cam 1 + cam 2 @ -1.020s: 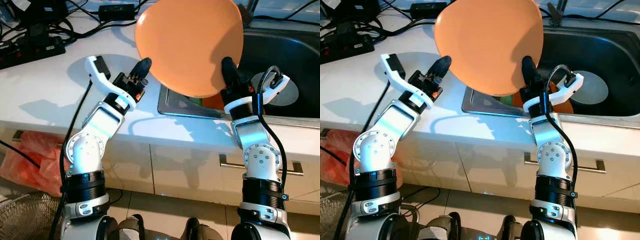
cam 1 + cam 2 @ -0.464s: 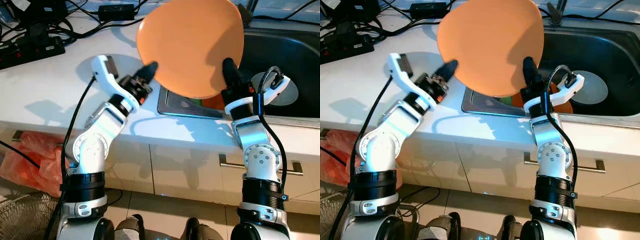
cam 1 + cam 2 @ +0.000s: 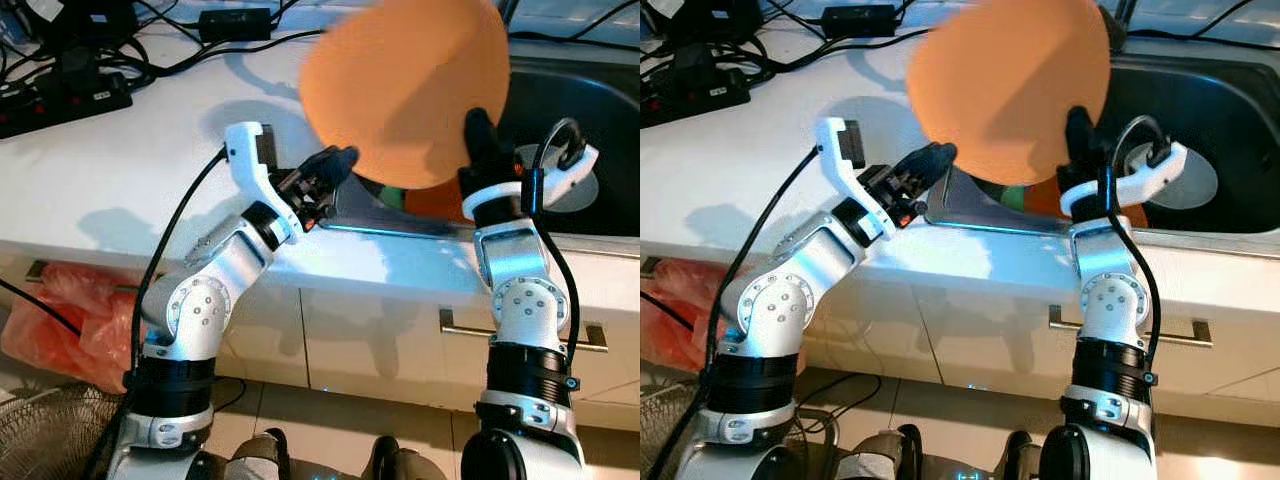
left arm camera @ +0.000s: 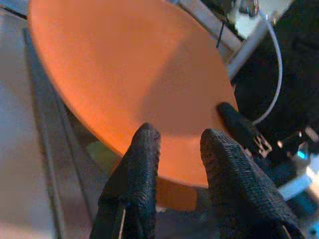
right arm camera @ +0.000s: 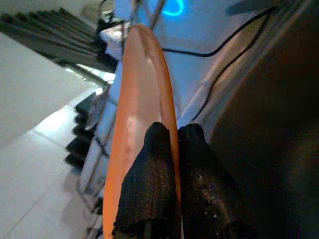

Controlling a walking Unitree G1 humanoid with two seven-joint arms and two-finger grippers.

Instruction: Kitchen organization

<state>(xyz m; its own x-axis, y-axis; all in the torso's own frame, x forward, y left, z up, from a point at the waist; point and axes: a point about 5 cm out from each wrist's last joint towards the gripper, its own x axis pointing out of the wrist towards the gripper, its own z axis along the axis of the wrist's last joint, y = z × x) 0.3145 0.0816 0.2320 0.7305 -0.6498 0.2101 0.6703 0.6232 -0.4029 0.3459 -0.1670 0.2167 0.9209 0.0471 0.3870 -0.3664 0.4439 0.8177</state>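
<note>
At your far left, black cables and a power strip [image 3: 62,95] lie on the white counter [image 3: 110,175], well apart from the work. Below the counter edge you can see a red plastic bag [image 3: 55,320] hanging from a drawer handle.

Moving in, your left gripper [image 3: 335,165] reaches over the counter toward the sink's near-left corner, its two black fingers [image 4: 137,164] parted with a gap between them — released, grasping nothing. In the left wrist view the fingertips sit just short of the lower rim of the orange plate [image 3: 405,90]; you cannot tell whether they touch it.

The plate itself is held up on edge over the left part of the sink [image 3: 570,100], tilted, its broad face toward your head camera and slightly blurred.

On the right, your right gripper [image 3: 480,130] is clenched on the plate's lower right rim — the right wrist view shows the two fingers [image 5: 149,184] pinching the thin edge, one on each face. Beyond it, a round drain cover [image 3: 575,185] lies in the dark basin. Below, a cabinet handle [image 3: 520,330] runs across the drawer front.
</note>
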